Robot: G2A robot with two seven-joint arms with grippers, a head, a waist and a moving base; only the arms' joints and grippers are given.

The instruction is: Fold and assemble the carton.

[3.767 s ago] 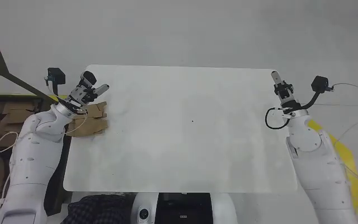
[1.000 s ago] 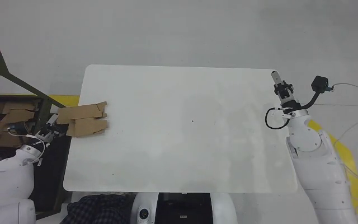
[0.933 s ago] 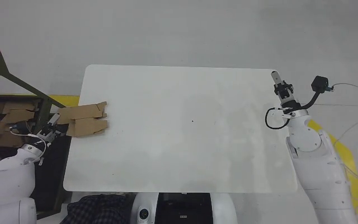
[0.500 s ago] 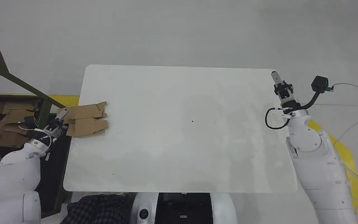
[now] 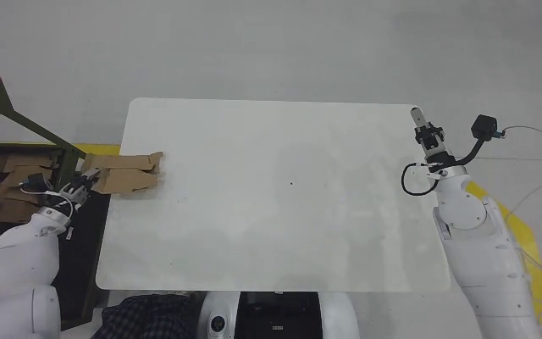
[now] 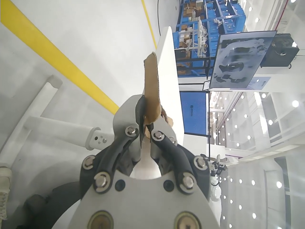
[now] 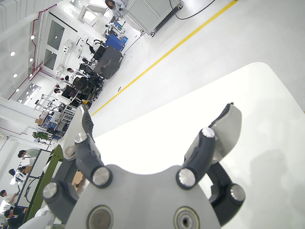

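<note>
A flat brown carton (image 5: 127, 172) lies across the left edge of the white table (image 5: 288, 220), partly overhanging it. My left gripper (image 5: 87, 180) is just off that edge, shut on the carton's overhanging end. In the left wrist view the cardboard (image 6: 151, 89) stands edge-on between the closed fingers of the left gripper (image 6: 147, 122), with the table edge (image 6: 168, 72) beyond. My right gripper (image 5: 421, 119) hangs at the table's far right edge. The right wrist view shows the right gripper (image 7: 155, 117) open, holding nothing, above the table corner (image 7: 262, 91).
More flat cardboard (image 5: 21, 174) is stacked on a rack to the left of the table. A yellow floor line (image 6: 59, 55) runs under the right arm. A black cable (image 5: 415, 180) loops by the right arm.
The left gripper moved down and sideways to the carton's overhanging end and closed on it. The carton shifted slightly left. The right arm stayed still.
</note>
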